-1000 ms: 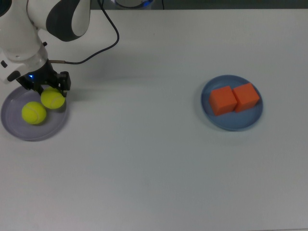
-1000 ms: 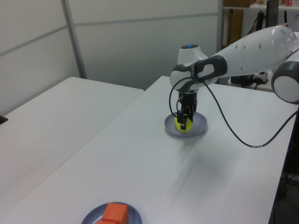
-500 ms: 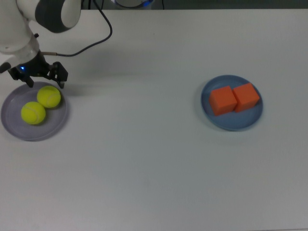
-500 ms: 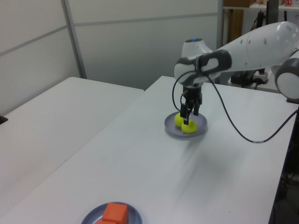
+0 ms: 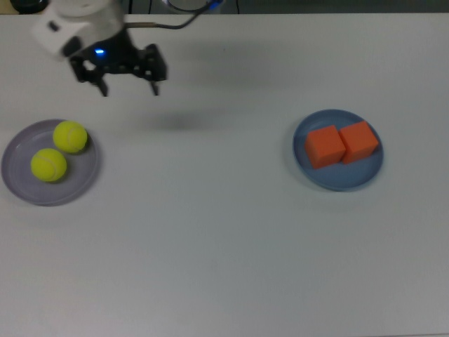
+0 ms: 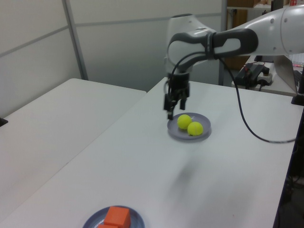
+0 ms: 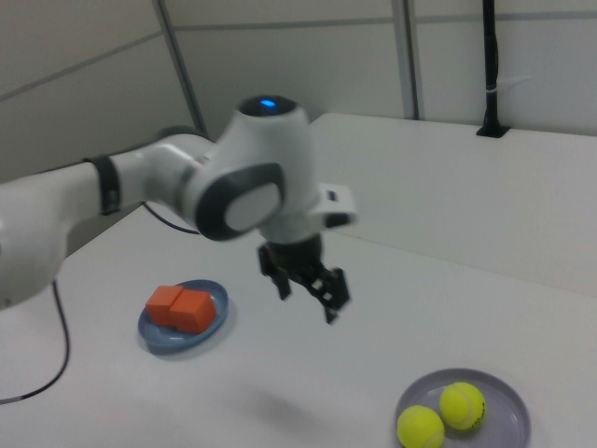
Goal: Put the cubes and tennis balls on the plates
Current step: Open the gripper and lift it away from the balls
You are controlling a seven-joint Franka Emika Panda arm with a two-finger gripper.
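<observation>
Nearest in the left view, the blue plate (image 6: pixel 114 219) was seen at the lower edge of the white tabletop (image 5: pixel 224 232), with the two orange cubes (image 5: pixel 342 144) resting on it. In the top view the cubes were placed side by side, touching, on the top view's right.

Farther back in the left view, the lavender plate (image 6: pixel 189 131) was located well apart from the blue plate. Both tennis balls (image 6: pixel 189 125) were seated on it, just beside each other. In the top view this plate (image 5: pixel 21 184) was found at the top view's left edge.

Just beyond the lavender plate, the claw (image 5: pixel 129 83) was suspended above the tabletop, clear of the balls. Its two fingers (image 5: pixel 155 85) were spread wide apart and nothing was held between them. In the right view the claw (image 7: pixel 308 297) was seen between the two plates, raised off the surface, with the white arm (image 7: pixel 140 201) extended from the right view's left.
</observation>
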